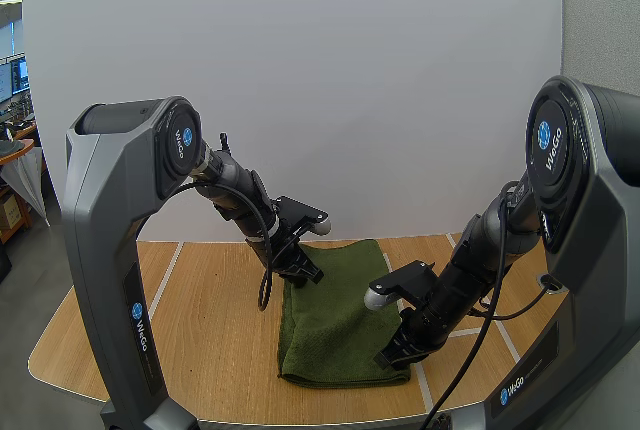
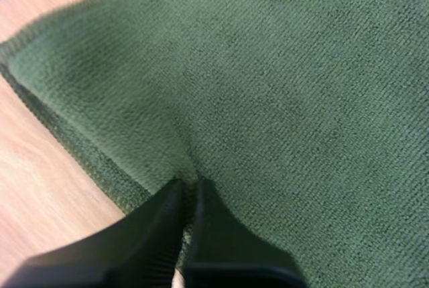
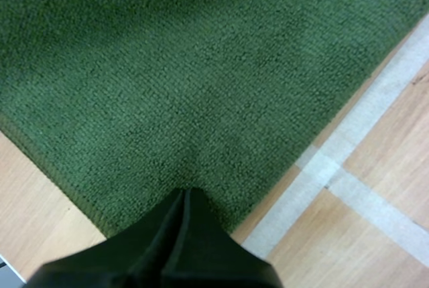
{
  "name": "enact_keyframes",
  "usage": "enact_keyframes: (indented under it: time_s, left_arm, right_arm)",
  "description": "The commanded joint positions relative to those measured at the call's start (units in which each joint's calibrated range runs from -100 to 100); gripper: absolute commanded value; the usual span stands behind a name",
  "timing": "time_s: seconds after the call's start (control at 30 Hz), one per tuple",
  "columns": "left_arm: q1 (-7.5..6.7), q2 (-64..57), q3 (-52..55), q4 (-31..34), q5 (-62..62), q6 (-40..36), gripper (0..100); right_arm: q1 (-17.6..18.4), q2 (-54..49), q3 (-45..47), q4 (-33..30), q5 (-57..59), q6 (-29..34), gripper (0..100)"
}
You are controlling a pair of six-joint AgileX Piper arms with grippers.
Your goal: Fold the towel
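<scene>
**Left of frame.** The left arm (image 1: 235, 190) reaches from its tall grey base at the far left, sloping down and towards the centre of the high view. The left gripper (image 1: 308, 272) points down at the left edge of the towel (image 1: 345, 315), near its far left corner. In the left wrist view its two black fingers (image 2: 134, 234) stand almost together, with only a thin slit between the tips. A small pucker of green cloth runs up into that slit, so the tips are pinching the towel. The pinch sits just inside the towel's border, beside bare wood.

**Centre.** The towel is dark green and lies flat on the wooden table (image 1: 210, 320), in the lower centre of the high view. It forms a rectangle with its long side running away from the camera. A thicker, layered border shows along its near and left edges. A white tape line (image 1: 165, 275) crosses the wood to the left of it.

**Right of frame.** The right arm (image 1: 470, 260) drops from its base at the far right, angled down and towards the centre. The right gripper (image 1: 388, 358) meets the towel at its near right corner. In the right wrist view its fingers (image 3: 154, 241) lie pressed together as one dark wedge, the tip resting on the cloth just inside the edge. Whether any cloth is caught between them cannot be told.
</scene>
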Motion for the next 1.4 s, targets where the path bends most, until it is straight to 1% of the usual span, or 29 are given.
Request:
enact_keyframes:
  time_s: [0.0,0.47,0.57,0.7,0.8,0.93,1.17,1.27,1.3,1.33,1.37]
  left_arm:
    - [-0.15,0.57,-0.33,-0.96,-1.43,0.13,0]
    - [-0.15,0.45,-4.57,-0.34,0.55,-0.21,0]
    - [0.37,0.45,-6.20,-0.10,2.01,-0.18,0]
    - [2.00,0.45,-7.37,-0.10,2.15,-0.51,0]
    - [2.95,0.58,-7.37,-0.10,4.49,-0.41,0]
    - [3.09,0.58,-7.37,-0.10,6.86,0.07,0]
    - [3.02,0.58,-7.37,-1.17,6.57,0.07,1]
    - [3.02,0.58,-7.37,-1.33,6.57,0.07,15]
    - [3.02,0.58,-7.37,-1.61,6.57,0.07,23]
    - [3.02,0.58,-7.37,-2.04,6.57,0.07,36]
    - [3.02,0.58,-7.37,-2.46,6.57,0.07,44]
  right_arm:
    - [-0.13,0.78,1.60,-0.80,2.60,-0.33,0]
    - [-0.13,0.78,1.60,-0.80,3.21,-0.33,0]
    - [-0.13,0.78,1.60,-0.80,3.21,-0.33,0]
    - [-0.13,0.78,1.60,-0.80,3.21,-0.33,0]
    - [-0.13,0.78,1.60,-0.80,3.21,-0.33,0]
    - [-0.13,0.78,1.60,-0.80,3.21,-0.33,0]
    - [-0.13,0.78,1.60,-0.80,3.96,-0.33,0]
    - [-0.13,0.78,1.60,-0.80,3.96,-0.33,0]
    - [-0.13,0.78,1.60,-0.80,3.96,-0.33,0]
    - [-0.13,0.78,1.60,-0.69,3.94,-0.33,0]
    - [-0.13,0.78,1.60,-0.69,3.94,-0.33,0]
